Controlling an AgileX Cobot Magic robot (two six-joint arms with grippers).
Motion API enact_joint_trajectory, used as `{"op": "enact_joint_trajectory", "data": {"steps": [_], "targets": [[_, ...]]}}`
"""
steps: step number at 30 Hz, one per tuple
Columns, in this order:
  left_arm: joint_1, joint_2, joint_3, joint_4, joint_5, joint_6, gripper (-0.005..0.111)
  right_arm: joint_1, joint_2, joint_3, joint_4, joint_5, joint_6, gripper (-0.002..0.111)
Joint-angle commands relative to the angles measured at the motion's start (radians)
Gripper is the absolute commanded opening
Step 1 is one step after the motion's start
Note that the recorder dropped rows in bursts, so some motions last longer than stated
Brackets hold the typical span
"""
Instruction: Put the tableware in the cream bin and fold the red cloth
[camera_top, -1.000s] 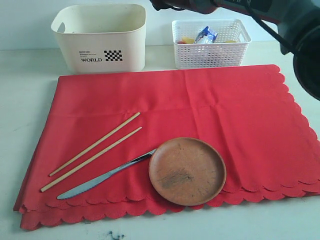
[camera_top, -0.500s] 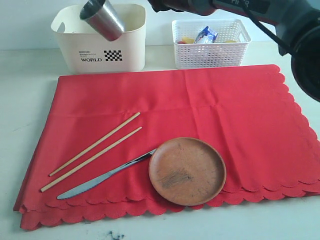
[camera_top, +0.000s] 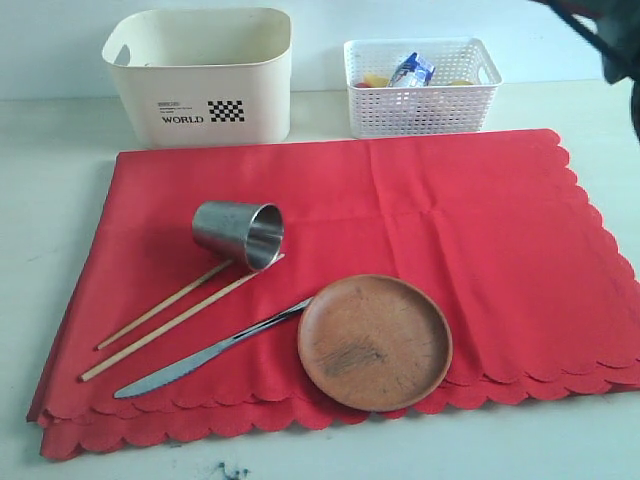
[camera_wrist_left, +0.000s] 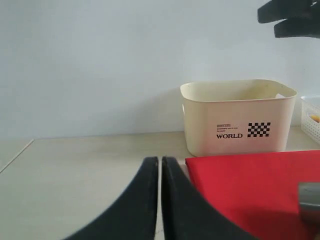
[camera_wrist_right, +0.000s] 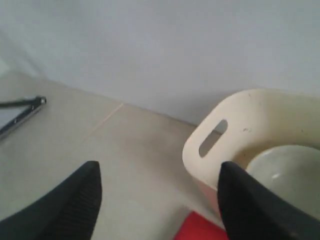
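A steel cup (camera_top: 240, 233) lies on its side on the red cloth (camera_top: 450, 210), resting across the far ends of two wooden chopsticks (camera_top: 165, 318). A silver knife (camera_top: 205, 352) and a round brown plate (camera_top: 375, 342) sit near the cloth's front edge. The cream bin (camera_top: 200, 80) stands behind the cloth at the left. My left gripper (camera_wrist_left: 160, 162) is shut and empty, raised well above the table, facing the bin (camera_wrist_left: 235, 117). My right gripper (camera_wrist_right: 159, 172) is open and empty near the bin's handle (camera_wrist_right: 212, 137). A pale bowl-like curve (camera_wrist_right: 282, 170) shows inside the bin.
A white lattice basket (camera_top: 420, 85) holding a milk carton and other food stands behind the cloth, right of the bin. A dark part of the right arm (camera_top: 620, 35) fills the top right corner. Pale tabletop (camera_top: 50, 200) borders the cloth on the left and front.
Half a second ago the cup was in the air over the bin; now it lies on the cloth across the chopsticks. The right arm has pulled back toward the top right.
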Motion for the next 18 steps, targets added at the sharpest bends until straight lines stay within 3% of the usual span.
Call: {"op": "enact_joint_trajectory", "data": {"steps": [1,5,10,18], "targets": [[-0.004,-0.006,0.000,-0.006,0.001,-0.003,0.005,-0.027,-0.062,0.001,-0.193,0.261,0.017,0.045],[-0.004,-0.006,0.000,-0.006,0.001,-0.003,0.005,-0.027,-0.111,0.001,-0.343,0.427,0.028,0.019],[-0.004,-0.006,0.000,-0.006,0.001,-0.003,0.005,-0.027,-0.170,0.062,-0.545,0.530,0.133,0.000],[-0.004,-0.006,0.000,-0.006,0.001,-0.003,0.005,0.002,-0.218,0.281,-0.580,0.618,0.159,0.000]]}}
